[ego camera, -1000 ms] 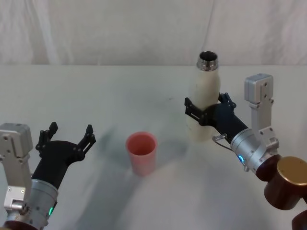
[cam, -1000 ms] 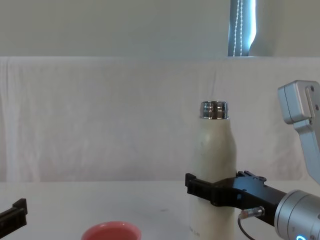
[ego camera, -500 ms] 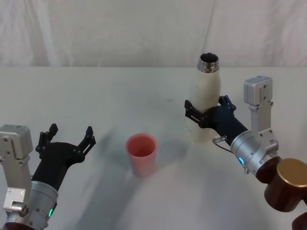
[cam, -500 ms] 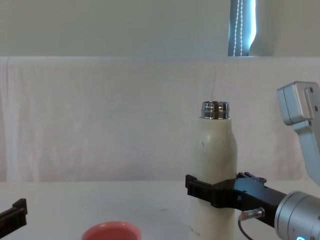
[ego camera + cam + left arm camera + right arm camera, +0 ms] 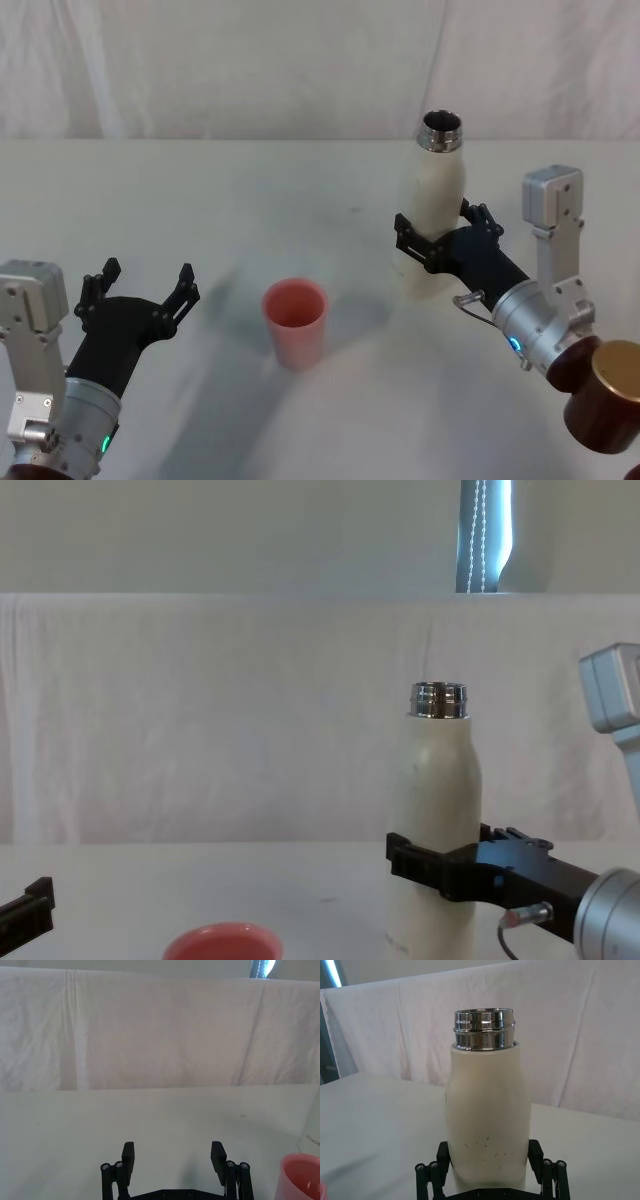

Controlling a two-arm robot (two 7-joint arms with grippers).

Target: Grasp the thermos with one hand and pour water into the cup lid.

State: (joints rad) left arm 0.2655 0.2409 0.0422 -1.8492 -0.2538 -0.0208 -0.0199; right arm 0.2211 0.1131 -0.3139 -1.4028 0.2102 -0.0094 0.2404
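One right gripper [image 5: 432, 250] is open low around the thermos [image 5: 432, 218]; tilting toward the cup lid [image 5: 295, 320] risks slipping, while the left gripper [image 5: 140, 290] is idling agape.

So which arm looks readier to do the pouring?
The right. Its gripper is open around the upright thermos, while the left gripper sits open, apart from the cup lid.
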